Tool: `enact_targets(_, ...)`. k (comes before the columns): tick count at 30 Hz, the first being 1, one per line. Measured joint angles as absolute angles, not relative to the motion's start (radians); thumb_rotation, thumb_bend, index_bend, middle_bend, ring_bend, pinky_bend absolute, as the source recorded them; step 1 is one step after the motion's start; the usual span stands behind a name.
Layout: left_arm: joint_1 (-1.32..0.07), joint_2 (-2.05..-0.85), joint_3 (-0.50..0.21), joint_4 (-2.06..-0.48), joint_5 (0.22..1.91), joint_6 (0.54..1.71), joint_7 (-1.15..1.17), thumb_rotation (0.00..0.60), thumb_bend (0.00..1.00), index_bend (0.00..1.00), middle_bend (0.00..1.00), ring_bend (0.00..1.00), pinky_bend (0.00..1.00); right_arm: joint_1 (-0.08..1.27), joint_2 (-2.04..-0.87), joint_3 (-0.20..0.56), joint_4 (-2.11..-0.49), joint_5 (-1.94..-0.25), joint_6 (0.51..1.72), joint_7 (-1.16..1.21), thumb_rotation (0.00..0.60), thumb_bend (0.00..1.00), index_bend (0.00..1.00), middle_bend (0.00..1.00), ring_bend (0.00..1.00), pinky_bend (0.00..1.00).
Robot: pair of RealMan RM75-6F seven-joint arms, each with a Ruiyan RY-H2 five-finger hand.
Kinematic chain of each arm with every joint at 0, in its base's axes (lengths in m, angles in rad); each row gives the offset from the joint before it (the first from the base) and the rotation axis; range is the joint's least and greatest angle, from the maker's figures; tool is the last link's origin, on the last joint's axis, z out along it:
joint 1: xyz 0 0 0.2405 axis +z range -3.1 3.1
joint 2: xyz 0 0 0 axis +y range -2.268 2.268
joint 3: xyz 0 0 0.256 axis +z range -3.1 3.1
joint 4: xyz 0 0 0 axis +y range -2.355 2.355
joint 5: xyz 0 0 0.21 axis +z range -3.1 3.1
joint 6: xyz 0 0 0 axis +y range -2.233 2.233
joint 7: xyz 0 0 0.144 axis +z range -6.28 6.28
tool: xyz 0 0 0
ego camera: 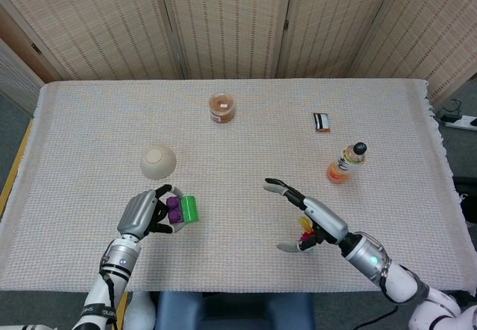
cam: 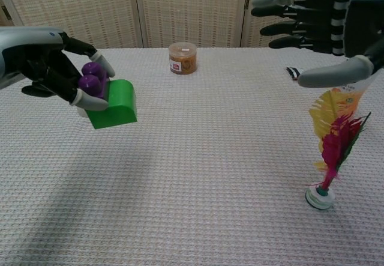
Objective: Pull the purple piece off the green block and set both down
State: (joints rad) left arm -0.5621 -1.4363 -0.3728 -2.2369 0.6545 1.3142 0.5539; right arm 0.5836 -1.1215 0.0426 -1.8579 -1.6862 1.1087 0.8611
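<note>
While the left hand (cam: pixel 51 68) is gripping the purple piece (cam: pixel 91 78) with the green block (cam: pixel 113 104) attached to it, the pair is hanging in the air above the woven table cover (cam: pixel 198 176), clear of the cloth, in front of the upturned white bowl (ego camera: pixel 158 161). The two pieces are not yet separated: the purple one is sitting against the green block's side, with dark fingers (cam: pixel 90 50) wrapping over and under it. The right hand (cam: pixel 327 23) is holding nothing, its fingers spread wide, and it is reaching across over the feather shuttlecock (cam: pixel 329 152) toward the left. By my judgement the step in hand is bringing the two hands together for the pull. The next move is calling for the right hand to close on the exposed green block, leaving the purple piece to the left, then for the hands to draw apart in a straight line. A skewed pull may be liable to jam the joint.
</note>
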Motion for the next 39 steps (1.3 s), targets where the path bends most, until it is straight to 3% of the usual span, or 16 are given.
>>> enact_targets(7,-0.612,-1.378,-0.440,-2.285,0.540,1.318,0.535,0.600,0.25,0.68,1.00,1.00,1.00,0.626,-1.227,0.108,-1.859,-1.508,1.030,0.846,0.600,0.24,0.00,0.00,0.00,0.00)
enact_targets(18,-0.665,-1.266,-0.505,-2.345,0.417,1.307,0.465,0.600,0.25,0.68,1.00,1.00,1.00,0.696,-1.364,0.167,-1.733,-1.410,0.918,0.907,0.600,0.24,0.00,0.00,0.00,0.00)
enact_targets(39,-0.767,-1.237,-0.471,-2.312,0.352,1.257,0.362,0.600,0.25,0.68,1.00,1.00,1.00,0.777,-1.509,0.270,-1.649,-1.267,0.779,0.924,0.600,0.24,0.01,0.00,0.00,0.00)
